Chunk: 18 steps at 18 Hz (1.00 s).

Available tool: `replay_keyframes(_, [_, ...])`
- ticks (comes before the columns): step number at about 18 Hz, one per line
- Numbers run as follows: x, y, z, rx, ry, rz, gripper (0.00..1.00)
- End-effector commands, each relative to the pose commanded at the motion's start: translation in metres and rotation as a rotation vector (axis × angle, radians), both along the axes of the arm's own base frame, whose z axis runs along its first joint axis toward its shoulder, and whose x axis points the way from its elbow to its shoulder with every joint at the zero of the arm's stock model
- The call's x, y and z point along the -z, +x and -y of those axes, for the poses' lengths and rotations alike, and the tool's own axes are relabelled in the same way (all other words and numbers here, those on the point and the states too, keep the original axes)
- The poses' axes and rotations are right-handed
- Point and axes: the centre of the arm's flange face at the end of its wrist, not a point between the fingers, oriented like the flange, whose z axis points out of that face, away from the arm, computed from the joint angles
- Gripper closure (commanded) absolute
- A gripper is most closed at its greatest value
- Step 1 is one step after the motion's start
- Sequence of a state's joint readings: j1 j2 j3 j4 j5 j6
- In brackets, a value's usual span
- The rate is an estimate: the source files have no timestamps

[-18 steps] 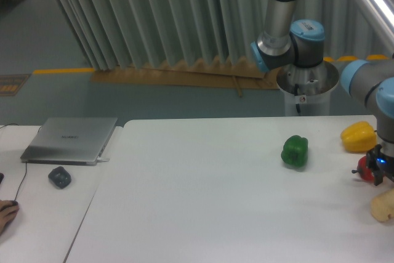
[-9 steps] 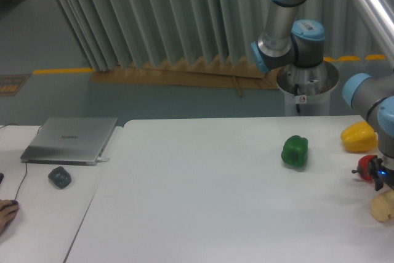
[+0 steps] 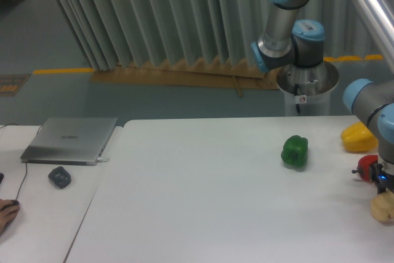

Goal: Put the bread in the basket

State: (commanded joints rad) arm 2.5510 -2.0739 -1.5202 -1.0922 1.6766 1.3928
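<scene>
Lowered a little since a second ago and shifted slightly right, now directly above the bread point(image 3: 383, 207), nearly touching its top. Jaws point(image 3: 383, 184) at the far right edge of view, partly cut off and dark, so cannot tell how far apart or whether anything is gripped. Bread itself resting on the white worktop point(image 3: 203, 195), a pale cream lump at the right edge, cropped by the frame.

Just behind the bread and beside the jaws, a small red object point(image 3: 367, 165), half hidden by the wrist. Farther back from the bread, a yellow pepper point(image 3: 358, 138). Left of the bread and well apart from it, a green pepper point(image 3: 295, 151) standing alone.

Far to the left of the bread, on a separate surface, a closed silver laptop point(image 3: 70, 140) and, near it, a dark grey mouse point(image 3: 60, 177). No basket in view.
</scene>
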Motion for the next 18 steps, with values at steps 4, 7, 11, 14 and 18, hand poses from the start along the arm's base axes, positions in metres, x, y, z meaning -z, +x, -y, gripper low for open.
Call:
replay_keyframes(4, [0.001, 0.0, 0.0, 0.0, -0.003, 0.002, 1.0])
replay_keyframes(7, [-0.001, -0.001, 0.001, -0.003, -0.002, 0.0, 1.0])
replay_keyframes(11, [-0.048, -0.003, 0.009, -0.015, 0.018, -0.032, 1.0])
replay_keyframes(14, [-0.097, -0.001, 0.026, -0.037, 0.044, -0.066, 1.0])
replay_keyframes(18, [-0.143, -0.025, 0.081, -0.092, 0.063, -0.106, 1.0])
